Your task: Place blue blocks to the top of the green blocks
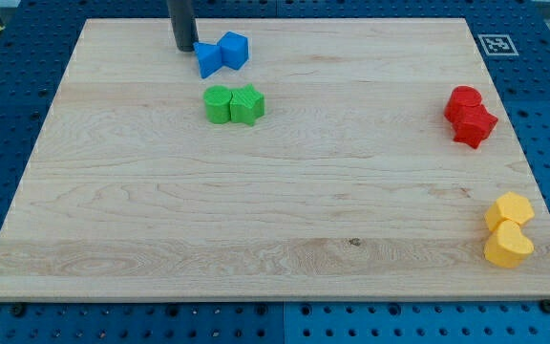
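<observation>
Your two blue blocks, one (208, 59) to the view's left and a cube-like one (235, 49) to its right, sit touching each other near the view's top edge of the worktop (256, 210). Directly below them lie the two green blocks, a round one (219, 104) and a more angular one (247, 104), also touching, a small gap apart from the blue pair. So the blues already look placed above the greens; you appear to be at the finishing step. There is no hand on this arm, only a rod: my tip (185, 48) stands just beside the left blue block, on its left, perhaps touching. Next, you need only a slight nudge rightwards, or to draw away cleanly. Red blocks (469, 116) and yellow blocks (508, 229) lie well apart at the view's right
</observation>
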{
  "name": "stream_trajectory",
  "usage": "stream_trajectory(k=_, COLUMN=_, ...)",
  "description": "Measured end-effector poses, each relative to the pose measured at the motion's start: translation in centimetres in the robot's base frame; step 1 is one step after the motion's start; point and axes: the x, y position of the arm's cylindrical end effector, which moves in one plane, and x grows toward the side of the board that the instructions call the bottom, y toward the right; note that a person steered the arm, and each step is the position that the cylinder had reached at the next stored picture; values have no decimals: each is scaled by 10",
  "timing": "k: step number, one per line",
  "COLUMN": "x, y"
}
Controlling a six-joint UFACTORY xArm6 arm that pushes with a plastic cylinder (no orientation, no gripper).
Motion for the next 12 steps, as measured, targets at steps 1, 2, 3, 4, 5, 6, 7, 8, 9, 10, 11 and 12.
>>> stream_trajectory(k=1, x=3, y=-25)
stream_trajectory(k=2, x=3, y=-43)
stream_trajectory(k=3, x=3, y=-43)
stream_trajectory(k=4, x=3, y=-47)
stream_trajectory(k=5, x=6, y=-62)
stream_trajectory(k=6, x=6, y=-44)
stream_trajectory(k=7, x=11, y=3)
stream_trajectory(k=8, x=23, y=24)
stream_trajectory(k=9, x=37, y=-3)
stream_trajectory(k=10, x=50, y=8)
stream_trajectory(k=11, x=48, y=52)
stream_trajectory(k=12, x=47, y=51)
